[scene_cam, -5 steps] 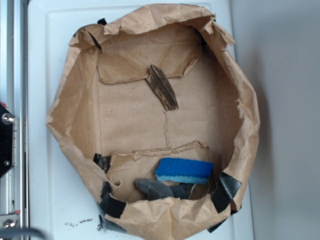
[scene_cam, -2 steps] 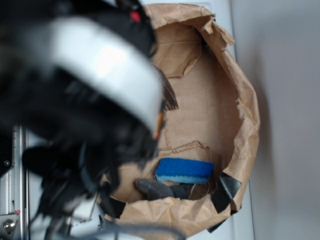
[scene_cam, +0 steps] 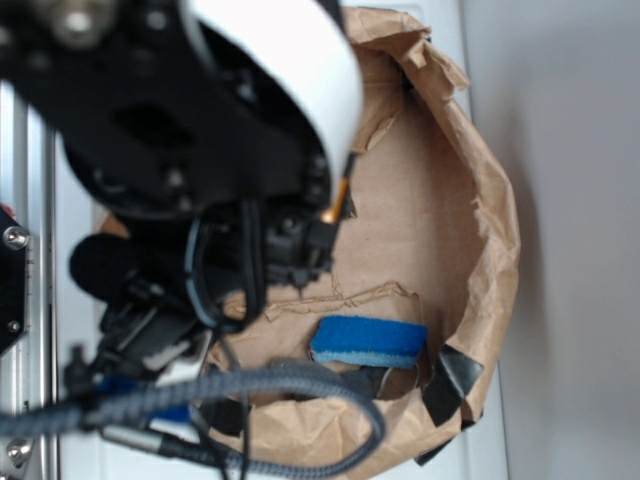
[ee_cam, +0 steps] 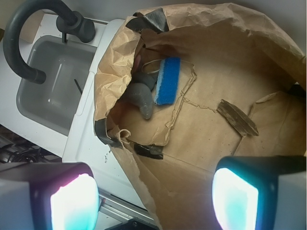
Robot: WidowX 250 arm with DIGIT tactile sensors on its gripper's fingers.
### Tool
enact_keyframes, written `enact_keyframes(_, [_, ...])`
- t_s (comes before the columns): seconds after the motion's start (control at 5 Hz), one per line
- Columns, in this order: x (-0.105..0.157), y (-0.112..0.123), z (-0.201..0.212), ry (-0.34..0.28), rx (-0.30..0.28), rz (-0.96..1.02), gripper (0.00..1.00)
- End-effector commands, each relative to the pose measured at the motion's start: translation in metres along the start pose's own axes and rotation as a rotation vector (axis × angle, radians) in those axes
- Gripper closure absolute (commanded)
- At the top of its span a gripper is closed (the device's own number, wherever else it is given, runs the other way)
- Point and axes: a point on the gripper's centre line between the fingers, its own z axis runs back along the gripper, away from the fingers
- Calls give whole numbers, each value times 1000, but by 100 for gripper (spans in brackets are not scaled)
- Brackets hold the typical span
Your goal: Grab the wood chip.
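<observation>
A big black and white robot arm (scene_cam: 200,120) covers most of the brown paper bag (scene_cam: 480,230). A blue sponge (scene_cam: 368,342) lies inside the bag. A grey cable (scene_cam: 250,385) loops below.

We note a tan paper bag (ee_cam: 201,143) patched with black tape (ee_cam: 148,151). The wood chip (ee_cam: 237,118) is dark brown and streaky. The sponge (ee_cam: 168,80) is bright blue beside a grey object (ee_cam: 141,96). The counter (ee_cam: 91,143) is white, the sink (ee_cam: 53,86) grey.
</observation>
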Motion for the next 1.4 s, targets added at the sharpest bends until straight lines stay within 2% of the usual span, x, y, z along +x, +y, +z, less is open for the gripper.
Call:
enact_keyframes(0.0, [5, -4, 14, -52, 23, -15, 0])
enact_keyframes(0.2, [17, 14, -8, -92, 36, -129, 0])
enact_keyframes(0.6, [22, 35, -31, -105, 67, -300, 0])
enact_keyframes(0.8, [23, 48, -57, -80, 113, -314, 0])
enact_keyframes(1.0, [25, 54, -79, -95, 193, -306, 0])
enact_keyframes(1.2, [30, 59, -90, -73, 177, -326, 0])
